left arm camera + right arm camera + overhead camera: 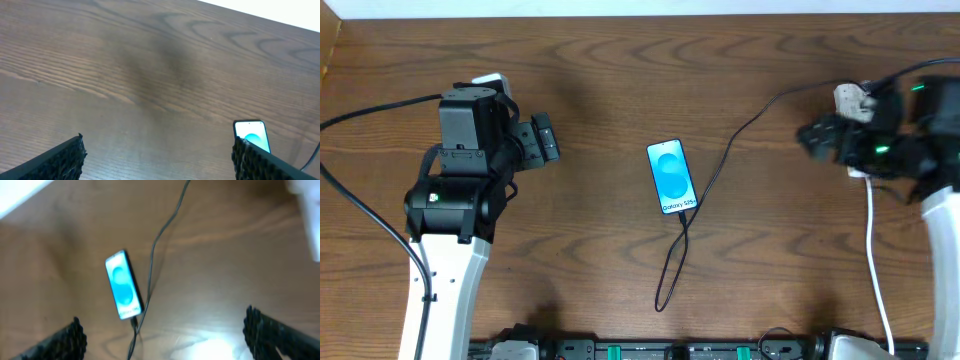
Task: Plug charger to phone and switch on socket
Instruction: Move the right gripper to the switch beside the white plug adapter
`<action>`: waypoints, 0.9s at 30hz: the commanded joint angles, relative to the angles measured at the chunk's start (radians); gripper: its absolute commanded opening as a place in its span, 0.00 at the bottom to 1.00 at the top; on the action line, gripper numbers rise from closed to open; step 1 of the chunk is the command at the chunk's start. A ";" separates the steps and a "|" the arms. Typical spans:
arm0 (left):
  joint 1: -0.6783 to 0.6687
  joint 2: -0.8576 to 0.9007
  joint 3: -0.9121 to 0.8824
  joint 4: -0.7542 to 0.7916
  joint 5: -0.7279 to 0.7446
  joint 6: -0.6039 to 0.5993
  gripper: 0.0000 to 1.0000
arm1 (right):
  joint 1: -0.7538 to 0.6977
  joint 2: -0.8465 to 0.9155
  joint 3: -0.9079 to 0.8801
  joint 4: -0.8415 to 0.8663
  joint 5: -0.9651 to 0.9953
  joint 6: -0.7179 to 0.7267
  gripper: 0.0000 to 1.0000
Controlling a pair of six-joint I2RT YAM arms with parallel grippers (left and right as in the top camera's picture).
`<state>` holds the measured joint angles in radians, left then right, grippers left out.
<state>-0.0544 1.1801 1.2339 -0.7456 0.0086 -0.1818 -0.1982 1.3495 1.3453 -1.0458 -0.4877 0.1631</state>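
Observation:
The phone (pixel 671 176) lies flat mid-table, its blue screen lit. The charger, a thin black cable (pixel 718 172), meets the phone's near end, loops toward the front edge, then runs back right to a white plug (pixel 853 98). The socket is mostly hidden under my right arm; only a white bit (pixel 861 173) shows. My left gripper (pixel 546 140) is open and empty, well left of the phone. My right gripper (pixel 813 137) is open and empty beside the plug. The left wrist view shows the phone (pixel 251 134) by my open fingers (pixel 157 145). The right wrist view shows the phone (pixel 123 285), cable (pixel 160 235) and open fingers (pixel 162 325).
A white cord (pixel 873 260) runs from under my right arm to the front edge. A thick black robot cable (pixel 360 215) curves round the left arm. A rack of equipment (pixel 660 350) lines the front edge. A blurred white shape (pixel 306 215) sits at the right wrist view's upper right.

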 commanded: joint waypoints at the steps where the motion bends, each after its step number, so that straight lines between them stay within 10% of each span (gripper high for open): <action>1: 0.002 0.004 0.002 -0.002 -0.017 0.017 0.93 | -0.103 0.074 0.114 -0.058 -0.100 -0.158 0.99; 27: 0.002 0.004 0.002 -0.002 -0.017 0.017 0.94 | -0.321 0.698 0.416 -0.057 -0.013 -0.357 0.99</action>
<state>-0.0544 1.1801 1.2339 -0.7471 0.0078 -0.1814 -0.5159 2.0186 1.7405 -1.1095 -0.5125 -0.1646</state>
